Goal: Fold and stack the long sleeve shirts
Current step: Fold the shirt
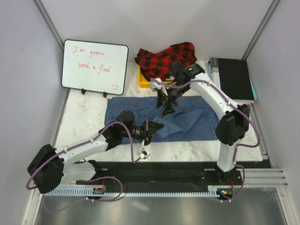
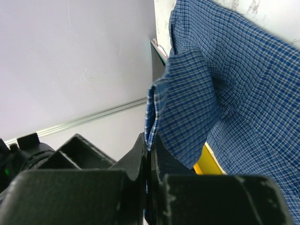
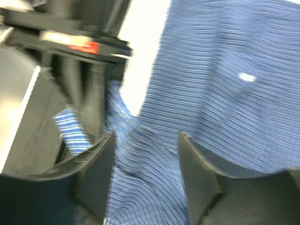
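The blue checked long sleeve shirt [image 1: 192, 123] lies spread across the marble table [image 1: 84, 117]. My left gripper [image 1: 152, 129] is raised over the shirt, shut on a fold of the blue cloth [image 2: 180, 108], which rises out of the closed jaws [image 2: 150, 140]. Over the middle of the shirt my right gripper [image 1: 166, 105] is open, and blue cloth [image 3: 225, 93] shows loose between its spread fingers [image 3: 146, 136] in a blurred view. The red-and-black plaid shirt [image 1: 166, 58] is bunched on a yellow bin [image 1: 143, 79] at the back.
A whiteboard [image 1: 95, 66] with red writing stands at the back left. A dark book-like block [image 1: 233, 78] lies at the back right. Grey walls close in both sides. The yellow bin's edge [image 2: 211, 161] shows under the lifted cloth.
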### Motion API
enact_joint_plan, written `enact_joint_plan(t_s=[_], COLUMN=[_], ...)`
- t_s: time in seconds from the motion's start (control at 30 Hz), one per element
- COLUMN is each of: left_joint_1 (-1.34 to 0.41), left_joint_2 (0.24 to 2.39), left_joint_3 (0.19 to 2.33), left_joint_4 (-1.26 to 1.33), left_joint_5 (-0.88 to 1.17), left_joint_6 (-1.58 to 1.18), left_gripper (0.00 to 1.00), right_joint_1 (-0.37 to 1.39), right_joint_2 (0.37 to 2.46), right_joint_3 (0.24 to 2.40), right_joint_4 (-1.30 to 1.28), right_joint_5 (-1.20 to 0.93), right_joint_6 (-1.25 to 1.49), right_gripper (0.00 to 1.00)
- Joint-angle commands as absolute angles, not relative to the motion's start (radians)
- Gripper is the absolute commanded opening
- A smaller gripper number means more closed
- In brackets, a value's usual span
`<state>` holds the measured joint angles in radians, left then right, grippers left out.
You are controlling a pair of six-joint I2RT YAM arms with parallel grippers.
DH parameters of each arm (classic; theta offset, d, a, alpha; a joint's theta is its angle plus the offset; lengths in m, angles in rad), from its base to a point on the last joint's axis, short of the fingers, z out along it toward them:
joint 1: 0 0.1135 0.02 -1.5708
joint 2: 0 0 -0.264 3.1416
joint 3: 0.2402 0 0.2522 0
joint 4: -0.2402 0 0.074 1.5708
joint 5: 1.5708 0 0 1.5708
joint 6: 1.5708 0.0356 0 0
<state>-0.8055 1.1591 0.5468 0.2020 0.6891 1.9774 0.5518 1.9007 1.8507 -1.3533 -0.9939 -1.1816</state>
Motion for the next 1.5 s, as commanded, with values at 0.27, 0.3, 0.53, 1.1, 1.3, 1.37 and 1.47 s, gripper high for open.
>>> enact_joint_plan(t_s=[0.27,0.3,0.53,1.1,1.3,1.37,1.47], left_joint_1=[-0.795,-0.789,-0.742,-0.554,-0.512,-0.514,-0.514], left_joint_2=[1.619,1.659,1.920,1.930,1.766,1.682,1.585], left_joint_3=[1.491,1.552,1.857,1.852,1.626,1.507,1.353], left_joint_4=[-0.110,-0.121,-0.144,-0.271,-0.284,-0.366,-0.498], left_joint_5=[0.347,0.319,0.137,0.429,0.812,0.885,0.926], left_joint_6=[1.125,1.085,0.896,0.506,0.702,0.840,1.206], left_gripper=[0.02,0.02,0.02,0.02,0.02,0.02,0.02], right_joint_1=[-0.144,-0.219,-0.334,0.087,0.045,0.005,-0.083], right_joint_2=[1.770,1.740,1.516,1.198,1.223,1.213,1.221], right_joint_3=[1.991,1.970,1.633,0.859,0.894,0.943,1.021], right_joint_4=[-1.197,-1.197,-1.212,-0.583,-0.509,-0.541,-0.636], right_joint_5=[-1.196,-1.215,-1.112,-0.910,-0.905,-0.934,-0.946], right_joint_6=[-0.816,-0.818,-1.026,-1.060,-0.891,-0.853,-0.879], right_gripper=[0.74,0.73,0.51,0.13,0.13,0.17,0.22])
